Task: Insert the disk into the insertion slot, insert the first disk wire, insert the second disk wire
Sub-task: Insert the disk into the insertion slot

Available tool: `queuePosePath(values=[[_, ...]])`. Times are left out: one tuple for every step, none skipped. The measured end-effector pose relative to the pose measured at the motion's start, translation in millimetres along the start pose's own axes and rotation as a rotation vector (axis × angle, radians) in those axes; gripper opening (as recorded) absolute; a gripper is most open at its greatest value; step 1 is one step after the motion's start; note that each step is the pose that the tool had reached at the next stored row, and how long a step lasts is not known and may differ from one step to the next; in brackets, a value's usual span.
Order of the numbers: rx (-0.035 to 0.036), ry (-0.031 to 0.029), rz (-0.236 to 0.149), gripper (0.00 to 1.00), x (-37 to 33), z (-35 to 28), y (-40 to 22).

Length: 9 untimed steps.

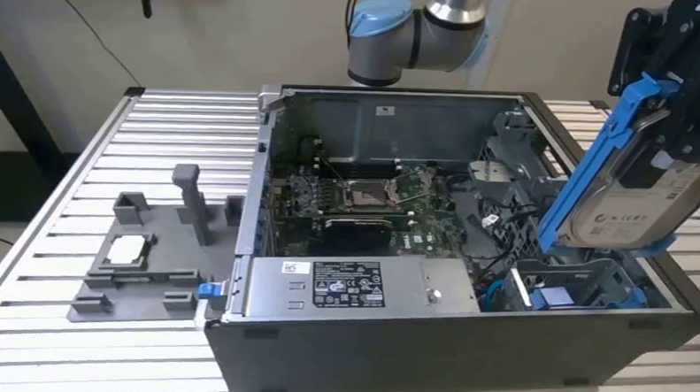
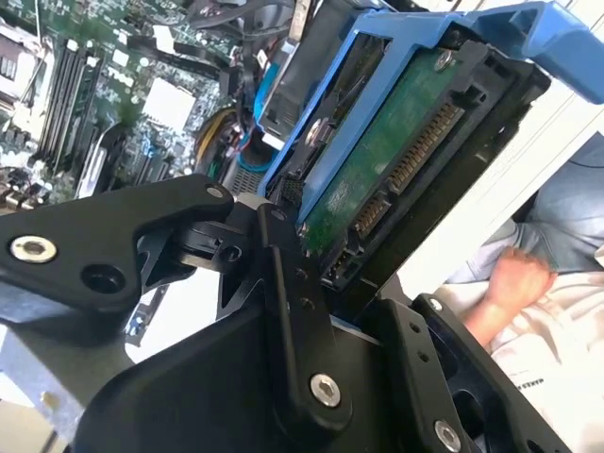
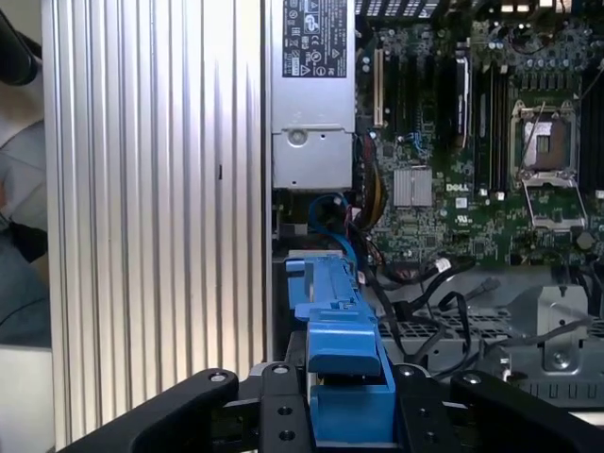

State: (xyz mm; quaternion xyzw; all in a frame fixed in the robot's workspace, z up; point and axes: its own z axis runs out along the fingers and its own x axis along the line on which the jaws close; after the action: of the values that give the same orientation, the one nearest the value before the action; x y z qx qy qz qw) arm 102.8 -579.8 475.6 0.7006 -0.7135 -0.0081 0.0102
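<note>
Exterior view: blue-framed silver disk point(image 1: 637, 204)

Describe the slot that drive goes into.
Find the open computer case. In its near corner on the exterior view's right, below the tilted disk, sits the insertion slot: an open grey cage with blue parts, unlike the labelled box beside it.

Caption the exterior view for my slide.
The end effector holds the disk tilted above the insertion slot of the open computer case, not yet inserted.
</note>
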Motion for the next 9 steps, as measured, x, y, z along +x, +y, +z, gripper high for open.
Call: queuePosePath(values=[[0.0004, 0.0001, 0.000, 0.33, 0.0, 1.8, 0.0], [0.0006, 0.0002, 0.000, 0.33, -0.1, 3.6, -0.1], [0.0008, 0.0002, 0.000, 0.33, -0.1, 5.4, -0.1], [0.0008, 0.0002, 0.000, 0.33, -0.1, 7.2, -0.2], [0.0009, 0.0001, 0.000, 0.33, 0.0, 9.1, -0.3], [0.0010, 0.0000, 0.000, 0.33, 0.0, 10.9, -0.5], [0.0011, 0.0001, 0.000, 0.33, -0.1, 12.6, -0.8], [0.0011, 0.0001, -0.001, 0.33, -0.1, 14.5, -1.0], [0.0014, 0.0000, -0.001, 0.33, -0.1, 16.4, -1.1]])
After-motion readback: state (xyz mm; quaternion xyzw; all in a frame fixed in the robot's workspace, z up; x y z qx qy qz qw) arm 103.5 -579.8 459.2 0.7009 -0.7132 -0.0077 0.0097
